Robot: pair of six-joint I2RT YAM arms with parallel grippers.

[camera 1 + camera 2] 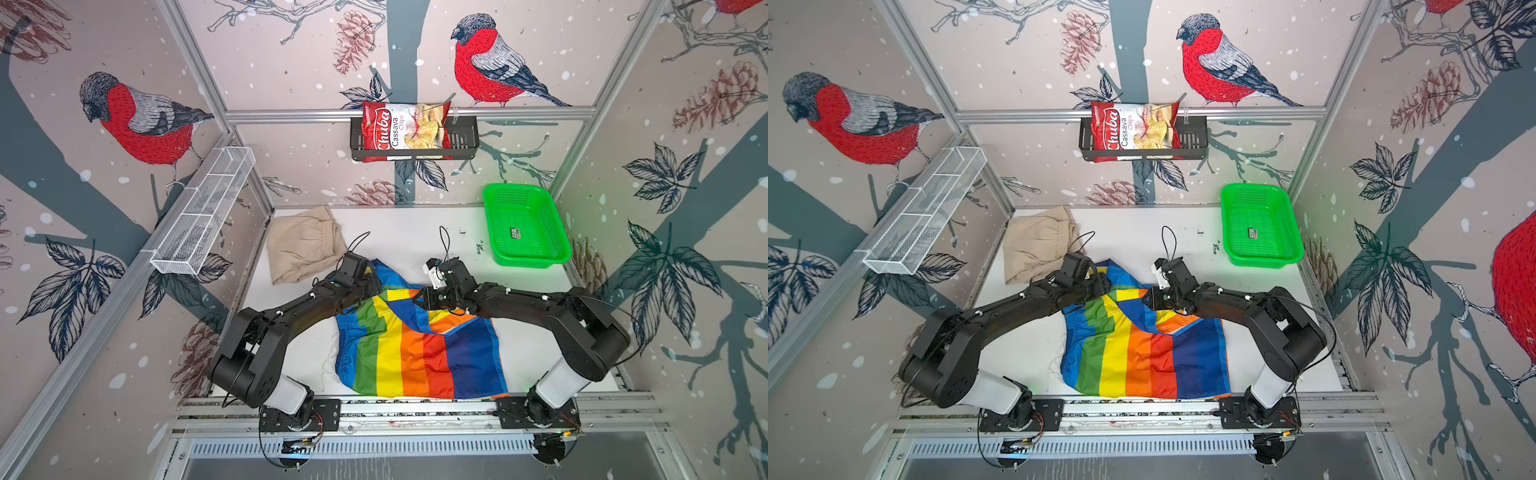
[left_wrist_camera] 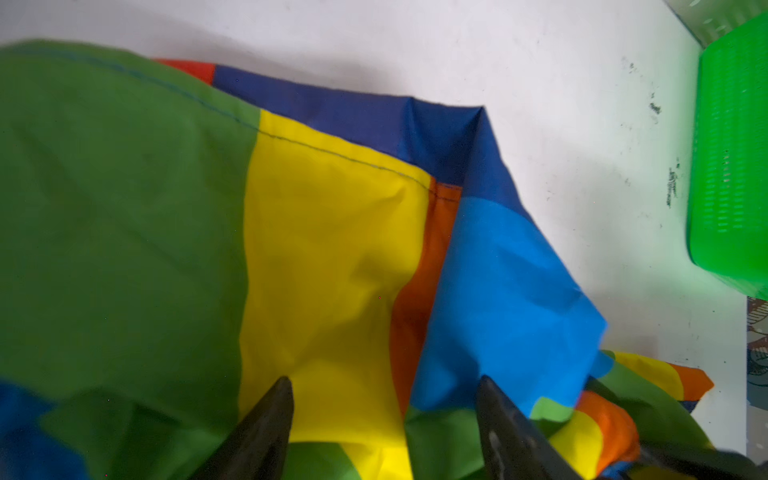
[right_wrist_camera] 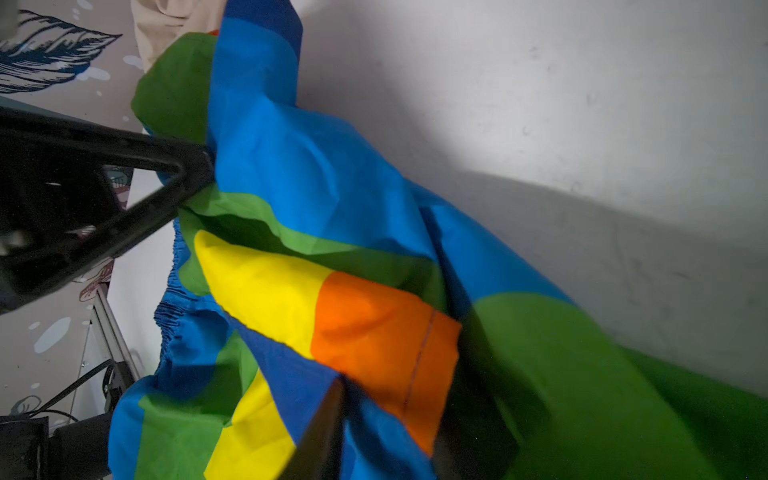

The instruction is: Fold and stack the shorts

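Since the rainbow shorts [image 1: 415,357] lie spread on the near half of the desk [image 1: 415,237], their far part doubled back in a blue flap, I judge they are still being spread flat. My left tool [image 2: 384,382] stands wide over the yellow band at the flap's 10 o'clock end. My right tool [image 3: 399,374] straddles an orange fold at 2 o'clock; whether it has clamped, I cannot tell. Beige shorts [image 1: 303,245] lie farther off at 11 o'clock, awaiting the stack.

Table [image 1: 395,241]: rainbow shorts [image 1: 415,357], beige shorts [image 1: 303,245], basket [image 1: 523,208]
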